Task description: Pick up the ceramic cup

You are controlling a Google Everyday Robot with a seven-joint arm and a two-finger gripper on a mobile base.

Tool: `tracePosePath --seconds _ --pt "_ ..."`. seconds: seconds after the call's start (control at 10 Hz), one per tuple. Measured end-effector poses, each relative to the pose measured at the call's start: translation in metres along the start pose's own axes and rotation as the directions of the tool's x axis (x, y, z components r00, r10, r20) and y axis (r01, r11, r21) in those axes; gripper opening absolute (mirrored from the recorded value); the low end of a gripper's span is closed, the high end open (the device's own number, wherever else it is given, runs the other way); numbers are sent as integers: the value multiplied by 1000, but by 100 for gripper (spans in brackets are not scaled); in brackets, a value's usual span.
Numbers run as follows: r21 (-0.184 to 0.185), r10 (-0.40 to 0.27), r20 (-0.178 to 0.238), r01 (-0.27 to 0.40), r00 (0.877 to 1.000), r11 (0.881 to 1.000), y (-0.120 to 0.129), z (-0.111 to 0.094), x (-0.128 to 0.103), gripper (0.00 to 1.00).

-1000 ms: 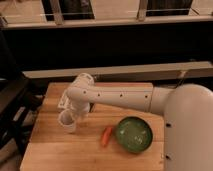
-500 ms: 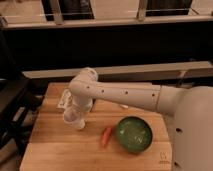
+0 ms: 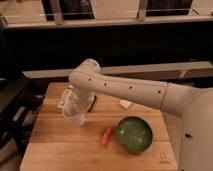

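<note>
Since the earlier frames the arm (image 3: 127, 90) has swung so that its elbow sits higher and further right, while the tool (image 3: 73, 106) has risen over the left part of the wooden tabletop (image 3: 60, 150). Nearest the camera lies bare wood along the front edge, giving open room for a lift or a retreat. Next come the green bowl (image 3: 134, 134) at the right and the orange carrot (image 3: 106, 135) just beside its left rim; both lie apart from the tool, though the carrot is the closer obstacle if the hand drifts right. Further back, the ceramic cup (image 3: 76, 118) stands upright on the left-centre of the tabletop, directly beneath the tool and overlapped by it, a position that suits a top-down grasp. The tool is shut, but whether it is clamped on the cup cannot be told. Small pale items (image 3: 125, 104) rest behind, near the far edge. Beyond the tabletop runs a dark shelf (image 3: 150, 45); the left edge lies near the cup, so clearance is likely best straight upward.
</note>
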Motion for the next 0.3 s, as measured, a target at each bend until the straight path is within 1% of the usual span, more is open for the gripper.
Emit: tracePosePath --seconds 0.1,0.3 --pt "0 1 2 -1 1000 1000 0 -5 2 1" --pt "0 -3 5 3 1000 1000 0 -8 3 1"
